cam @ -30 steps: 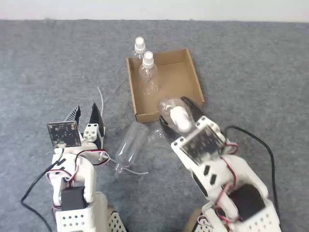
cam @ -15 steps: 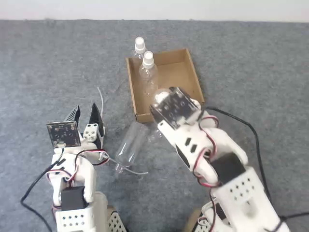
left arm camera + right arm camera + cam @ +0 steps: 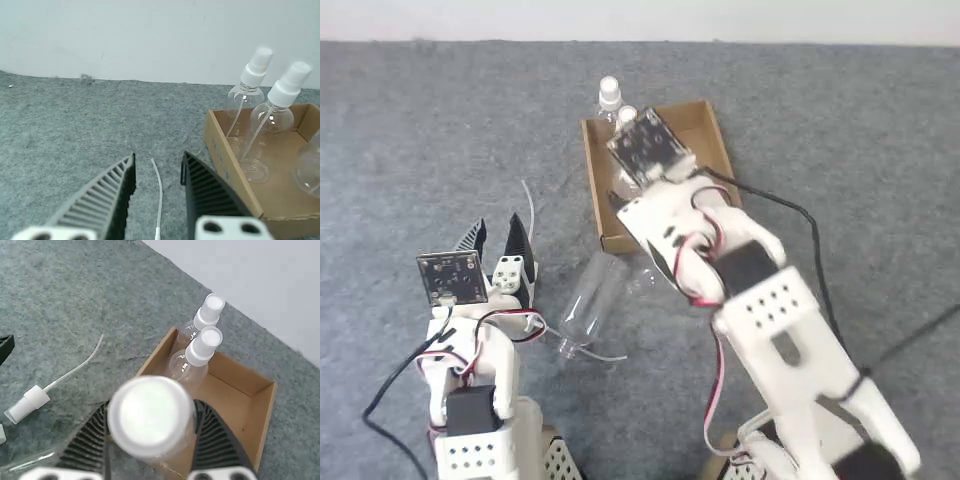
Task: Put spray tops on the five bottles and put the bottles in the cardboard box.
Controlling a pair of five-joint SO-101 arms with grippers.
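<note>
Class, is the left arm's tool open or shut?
Open: the left tool has its fingers standing apart, with a spray tube visible between them.

Gripper (image 3: 158,159) parted, 2 capped bottles (image 3: 241,107) (image 3: 270,121) — cardboard box (image 3: 220,150)

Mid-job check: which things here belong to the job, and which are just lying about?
Job: cardboard box; two capped bottles; held bottle in right gripper; uncapped bottle lying on carpet; loose spray top.
Lying about: black cable; lint on carpet.
</note>
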